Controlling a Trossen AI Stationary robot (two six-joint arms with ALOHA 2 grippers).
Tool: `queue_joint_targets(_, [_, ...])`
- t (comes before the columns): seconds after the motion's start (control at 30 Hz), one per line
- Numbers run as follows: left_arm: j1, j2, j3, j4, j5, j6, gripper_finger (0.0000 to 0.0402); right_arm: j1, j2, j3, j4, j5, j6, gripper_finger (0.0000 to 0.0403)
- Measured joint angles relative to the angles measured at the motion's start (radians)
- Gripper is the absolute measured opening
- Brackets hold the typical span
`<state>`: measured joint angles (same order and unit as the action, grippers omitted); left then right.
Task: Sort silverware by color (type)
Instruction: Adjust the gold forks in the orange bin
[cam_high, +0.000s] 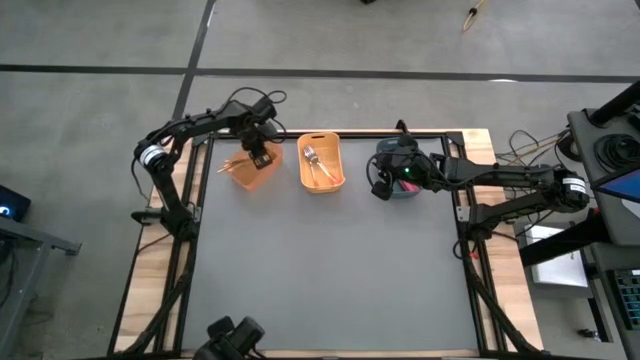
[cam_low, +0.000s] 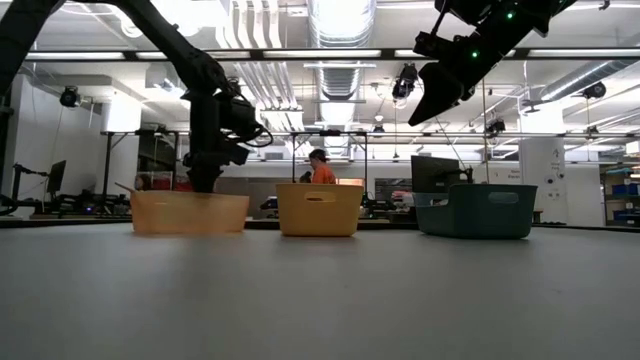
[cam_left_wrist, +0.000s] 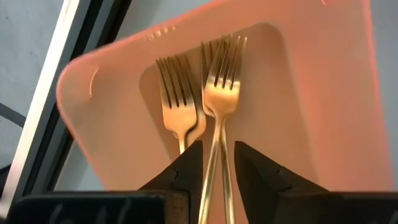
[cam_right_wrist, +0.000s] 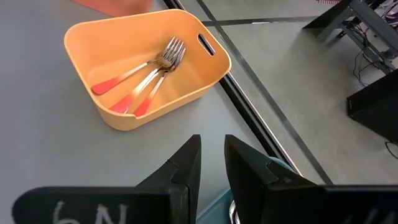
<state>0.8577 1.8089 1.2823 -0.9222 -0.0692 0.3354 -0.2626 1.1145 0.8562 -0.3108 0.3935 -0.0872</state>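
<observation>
My left gripper (cam_left_wrist: 217, 146) hangs pointing down into the pink-orange bin (cam_high: 250, 172) at the far left of the table. Its fingers stand slightly apart. Four all-gold forks (cam_left_wrist: 221, 93) lean on that bin's rim, and two of their handles run between the fingers. The yellow middle bin (cam_right_wrist: 87, 37) holds three silver-tined forks (cam_right_wrist: 152, 71) with orange-red handles, lying on its floor. My right gripper (cam_right_wrist: 212, 140) hovers high over the dark teal bin (cam_low: 475, 210) at the far right, fingers a little apart and with nothing between them. My left gripper has one finger (cam_left_wrist: 186, 165) on each side of the gold forks' handles (cam_left_wrist: 217, 162), coming from above. The forks' heads rest on the bin floor. Whether either finger touches a handle, I cannot tell.
The three bins stand in a row along the table's far edge (cam_high: 400, 132). The grey tabletop (cam_high: 320, 270) spreads out toward the near side. A person (cam_low: 322, 170) stands in the room beyond the table.
</observation>
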Motion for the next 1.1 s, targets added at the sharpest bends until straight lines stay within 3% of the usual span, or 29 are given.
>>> queue_joint_targets(0.37, [-0.003, -0.149, 0.000, -0.123, 0.026, -0.032, 0.0073, 0.000, 0.000, 0.000, 0.001, 0.000, 0.000, 0.0063])
queue_joint_targets(0.7, [0.058, -0.294, -0.037, -0.224, -0.284, -0.190, 0.0038, 0.000, 0.000, 0.000, 0.001, 0.000, 0.000, 0.0063])
queue_joint_targets(0.87, [0.124, -0.333, -0.150, -0.210, -0.310, -0.228, 0.0037, 0.000, 0.000, 0.000, 0.001, 0.000, 0.000, 0.0063])
queue_joint_targets(1.1, [0.105, -0.344, -0.203, -0.145, -0.293, -0.267, 0.0037, 0.000, 0.000, 0.000, 0.002, 0.000, 0.008, 0.0063])
